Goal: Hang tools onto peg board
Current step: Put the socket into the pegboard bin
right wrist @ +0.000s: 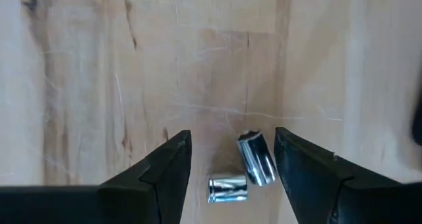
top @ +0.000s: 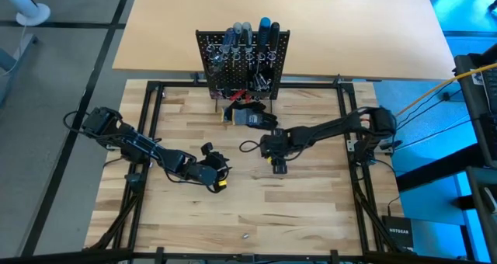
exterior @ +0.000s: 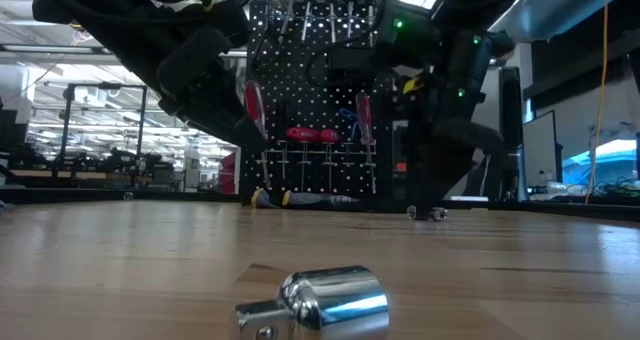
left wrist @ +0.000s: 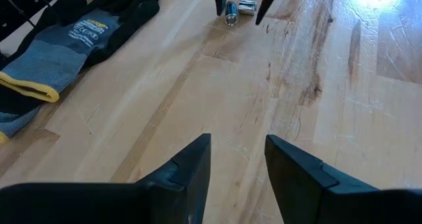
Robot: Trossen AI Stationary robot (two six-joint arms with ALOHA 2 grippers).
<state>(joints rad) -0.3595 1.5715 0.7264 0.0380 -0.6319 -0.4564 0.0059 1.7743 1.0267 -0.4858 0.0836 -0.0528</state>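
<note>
Shiny metal sockets (right wrist: pixel 244 171) lie on the table between the right gripper's (right wrist: pixel 231 161) parted fingers, not yet hung, while the peg board (top: pixel 242 62) far off holds most screwdrivers (top: pixel 248 35); the left gripper (left wrist: pixel 237 161) waits apart, empty.

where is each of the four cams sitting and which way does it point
High view: overhead, looking straight down at the table, peg board, both arms.
Low view: tabletop height, facing the peg board; a shiny socket lies close, arms above.
Left wrist view: past the open left gripper toward gloves.
Right wrist view: down past the open right gripper at two sockets.
Shared: the wrist views both show those sockets.
</note>
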